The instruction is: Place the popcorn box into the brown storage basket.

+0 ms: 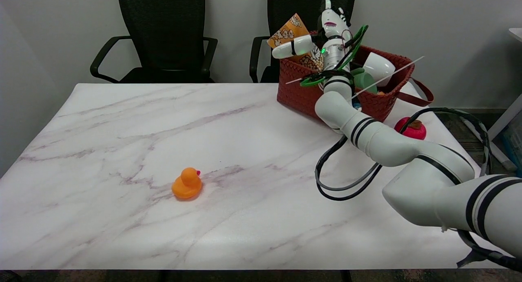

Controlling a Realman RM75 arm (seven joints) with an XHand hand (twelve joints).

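The orange popcorn box with a popcorn print is tilted above the left end of the brown woven basket at the table's far right. My right hand holds it, a white finger lying across the box's front. The box's lower part dips behind the basket's rim. My right arm reaches in from the lower right and covers the basket's middle.
A white cup and a green item sit in the basket. A red fruit-shaped toy lies on the table just right of the arm. An orange rubber duck stands mid-table. Two black chairs stand behind.
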